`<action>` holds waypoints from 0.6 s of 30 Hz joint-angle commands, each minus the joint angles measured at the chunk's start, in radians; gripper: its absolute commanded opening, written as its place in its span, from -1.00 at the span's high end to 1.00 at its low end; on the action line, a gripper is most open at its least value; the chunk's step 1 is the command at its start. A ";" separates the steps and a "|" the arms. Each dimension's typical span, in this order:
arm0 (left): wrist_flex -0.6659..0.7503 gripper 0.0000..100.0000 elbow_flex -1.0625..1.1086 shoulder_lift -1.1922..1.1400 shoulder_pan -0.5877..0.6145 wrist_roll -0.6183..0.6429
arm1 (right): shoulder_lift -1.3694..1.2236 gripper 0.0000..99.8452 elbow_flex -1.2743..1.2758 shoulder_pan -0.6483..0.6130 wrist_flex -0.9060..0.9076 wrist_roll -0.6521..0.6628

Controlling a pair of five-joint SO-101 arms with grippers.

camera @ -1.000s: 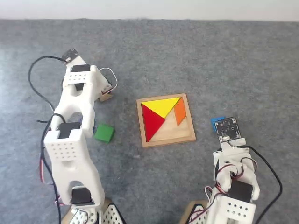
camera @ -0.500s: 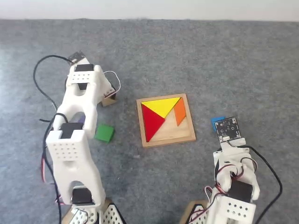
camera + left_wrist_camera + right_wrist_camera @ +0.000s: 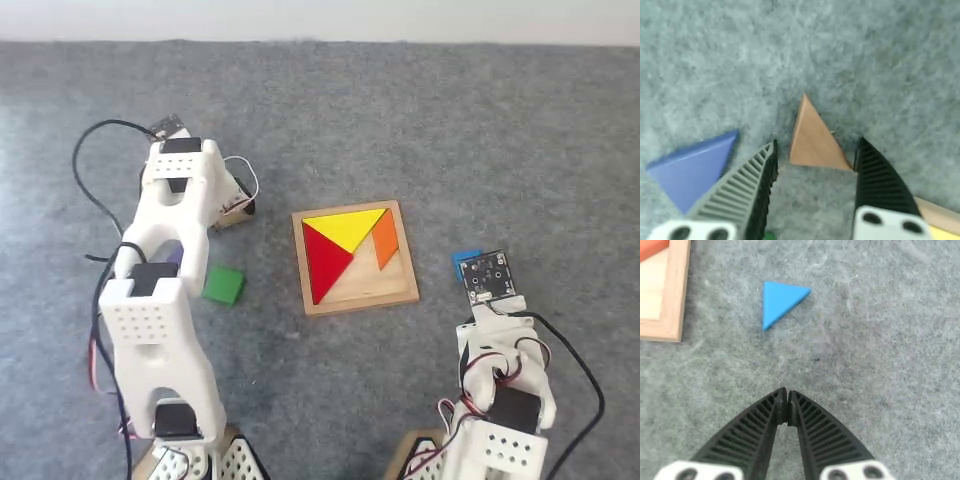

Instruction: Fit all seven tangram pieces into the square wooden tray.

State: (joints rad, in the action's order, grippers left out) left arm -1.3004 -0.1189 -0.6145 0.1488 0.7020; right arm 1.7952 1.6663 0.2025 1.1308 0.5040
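Left tool (image 3: 816, 145) straddles tan triangle (image 3: 812, 136) (apex pointing away from it).

Right gripper (image 3: 787, 399): jaws pressed together, empty, over the grey carpet (image 3: 880, 340). A blue triangle (image 3: 779, 302) lies flat beyond the tips, near the wooden tray (image 3: 675, 300) but apart from its rim. An orange piece (image 3: 650, 246) sits inside the tray.
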 commanded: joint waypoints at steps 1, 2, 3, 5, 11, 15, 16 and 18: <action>0.005 0.51 -0.064 -0.032 -0.041 -0.008 | 0.002 0.98 0.018 -0.002 0.010 0.014; -0.008 0.52 -0.081 -0.046 -0.044 -0.008 | 0.002 0.98 0.018 -0.002 0.010 0.014; -0.021 0.56 -0.101 -0.058 -0.046 -0.008 | 0.002 0.98 0.018 -0.002 0.010 0.014; -0.041 0.68 -0.131 -0.078 -0.046 -0.011 | 0.002 0.98 0.018 -0.002 0.010 0.014; -0.110 0.90 -0.214 -0.135 -0.048 -0.025 | 0.002 0.98 0.018 -0.002 0.010 0.014; -0.133 0.98 -0.246 -0.153 -0.060 -0.086 | 0.002 0.98 0.018 -0.004 0.010 0.014; -0.133 0.98 -0.245 -0.153 -0.061 -0.095 | 0.002 0.98 0.018 -0.004 0.010 0.014; -0.135 0.98 -0.240 -0.147 -0.074 -0.112 | 0.002 0.98 0.018 -0.004 0.010 0.014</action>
State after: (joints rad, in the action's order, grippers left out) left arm -1.4032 -0.3598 -0.7587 0.0951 0.6360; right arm 1.7952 1.6663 0.2025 1.1308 0.5040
